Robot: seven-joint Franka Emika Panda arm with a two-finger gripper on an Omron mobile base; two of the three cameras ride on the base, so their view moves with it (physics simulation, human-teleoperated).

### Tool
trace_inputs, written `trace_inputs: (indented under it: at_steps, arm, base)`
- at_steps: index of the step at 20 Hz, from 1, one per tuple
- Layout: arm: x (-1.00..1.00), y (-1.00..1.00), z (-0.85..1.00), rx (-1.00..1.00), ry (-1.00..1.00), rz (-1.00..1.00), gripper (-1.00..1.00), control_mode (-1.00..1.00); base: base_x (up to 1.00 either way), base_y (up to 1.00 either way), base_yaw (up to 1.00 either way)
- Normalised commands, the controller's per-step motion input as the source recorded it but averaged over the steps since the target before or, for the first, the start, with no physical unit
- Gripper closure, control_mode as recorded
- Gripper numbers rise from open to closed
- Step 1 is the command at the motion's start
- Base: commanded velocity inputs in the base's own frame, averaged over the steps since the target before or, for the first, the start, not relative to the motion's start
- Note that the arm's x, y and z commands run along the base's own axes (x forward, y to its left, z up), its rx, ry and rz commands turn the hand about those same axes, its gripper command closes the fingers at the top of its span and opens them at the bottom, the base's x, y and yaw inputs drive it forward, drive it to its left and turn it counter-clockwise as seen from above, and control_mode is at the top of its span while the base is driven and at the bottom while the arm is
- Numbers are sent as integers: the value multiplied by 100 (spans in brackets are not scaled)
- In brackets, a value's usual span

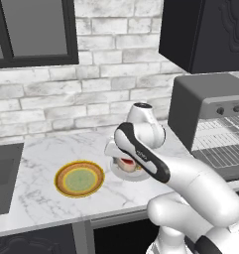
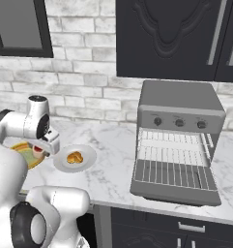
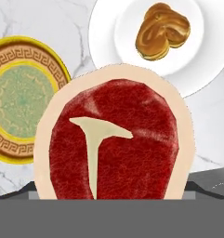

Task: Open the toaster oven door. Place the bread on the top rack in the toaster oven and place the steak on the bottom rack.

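Observation:
The toaster oven (image 2: 178,104) stands on the right of the counter with its door (image 2: 176,195) folded down flat. Inside it I see the top rack (image 2: 173,138) and the bottom rack (image 2: 172,169), both bare; they also show in the left base view, top rack (image 1: 221,128) above bottom rack (image 1: 225,155). My gripper (image 2: 43,145) hangs left of the oven, shut on the red steak (image 3: 115,139), which sits close under the hand and hides the fingertips. The steak (image 1: 125,162) hovers over the edge of a white plate (image 2: 86,162). On that plate lies the golden-brown bread (image 2: 74,157), bread (image 3: 161,30).
A yellow-rimmed patterned plate (image 1: 79,178) lies on the marble counter left of the white plate. A dark sink (image 1: 3,178) is at the far left. Black wall cabinets (image 2: 178,36) hang above the oven. My own arm (image 1: 190,178) crosses the counter's front edge.

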Motion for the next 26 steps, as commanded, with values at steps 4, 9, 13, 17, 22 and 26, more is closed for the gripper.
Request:
trace_inputs:
  at_steps: [4,9,13,17,22,26]
  arm:
    - [-2,-54,37,0,0,0,100,-100]
    - [-3,-55,29,-1,0,0,100,-100]
    - [-5,-54,22,0,0,0,100,-100]
    - [-11,-56,19,0,0,0,100,-100]
    - [-15,-58,16,0,0,0,100,-100]
    - [-16,-62,13,0,0,0,100,-100]
  base:
    - [0,0,0]
    - [0,0,0]
    - [0,0,0]
    - [0,0,0]
    - [0,0,0]
    - [0,0,0]
